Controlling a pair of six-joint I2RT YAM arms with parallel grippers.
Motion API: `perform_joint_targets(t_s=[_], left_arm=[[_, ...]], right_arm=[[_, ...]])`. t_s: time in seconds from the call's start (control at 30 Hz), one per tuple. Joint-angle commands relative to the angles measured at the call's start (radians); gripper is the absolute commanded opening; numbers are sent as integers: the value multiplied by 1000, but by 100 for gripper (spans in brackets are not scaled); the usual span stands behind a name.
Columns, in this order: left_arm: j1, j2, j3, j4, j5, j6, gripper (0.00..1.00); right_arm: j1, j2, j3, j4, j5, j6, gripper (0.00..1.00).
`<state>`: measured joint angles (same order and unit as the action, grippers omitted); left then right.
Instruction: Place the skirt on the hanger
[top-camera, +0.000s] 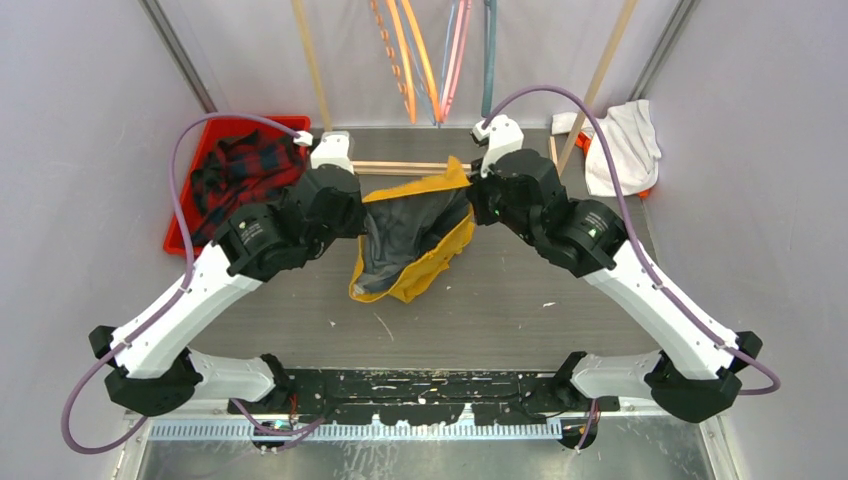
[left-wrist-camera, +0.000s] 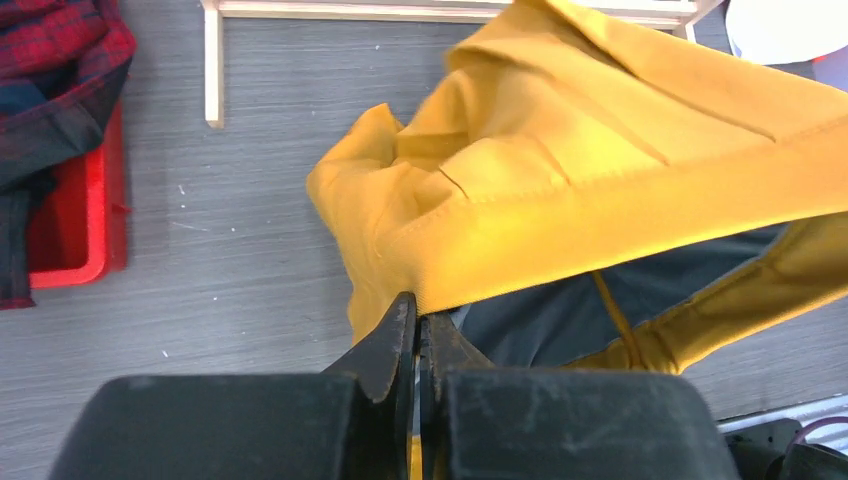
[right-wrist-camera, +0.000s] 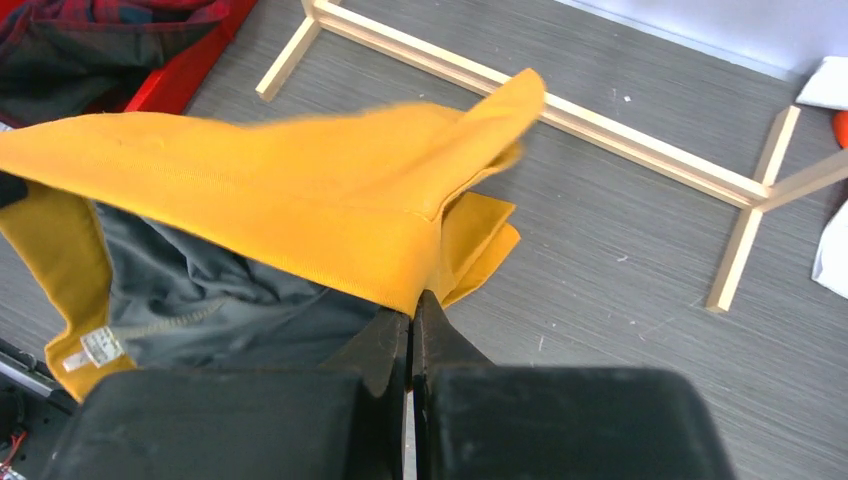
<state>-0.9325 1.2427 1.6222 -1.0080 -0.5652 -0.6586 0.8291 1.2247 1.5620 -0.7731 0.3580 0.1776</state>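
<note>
A yellow skirt (top-camera: 415, 232) with a dark grey lining hangs stretched between my two grippers above the table's middle. My left gripper (left-wrist-camera: 418, 312) is shut on the skirt's waistband (left-wrist-camera: 600, 215) at its left end. My right gripper (right-wrist-camera: 412, 305) is shut on the waistband (right-wrist-camera: 300, 225) at its right end. The lining (right-wrist-camera: 230, 300) droops below the band. No hanger with clips shows clearly; only a wooden rack frame (top-camera: 400, 167) stands behind the skirt, also in the right wrist view (right-wrist-camera: 620, 135).
A red bin (top-camera: 205, 170) with plaid clothes (top-camera: 240, 165) sits at back left. A white cloth (top-camera: 625, 145) lies at back right. Coloured hangers hang at the back between the wooden rack's uprights.
</note>
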Motion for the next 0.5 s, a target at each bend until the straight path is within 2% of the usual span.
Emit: perform_joint_targets(t_s=[0.0, 0.43, 0.47], left_arm=[[18, 13, 49, -56, -17, 68, 0], [18, 4, -146, 65, 96, 29, 0], [18, 0, -156, 63, 103, 28, 0]], right_arm=[[-4, -55, 31, -11, 62, -15, 1], [-4, -157, -231, -40, -30, 70, 1], [-4, -173, -256, -44, -73, 78, 1]])
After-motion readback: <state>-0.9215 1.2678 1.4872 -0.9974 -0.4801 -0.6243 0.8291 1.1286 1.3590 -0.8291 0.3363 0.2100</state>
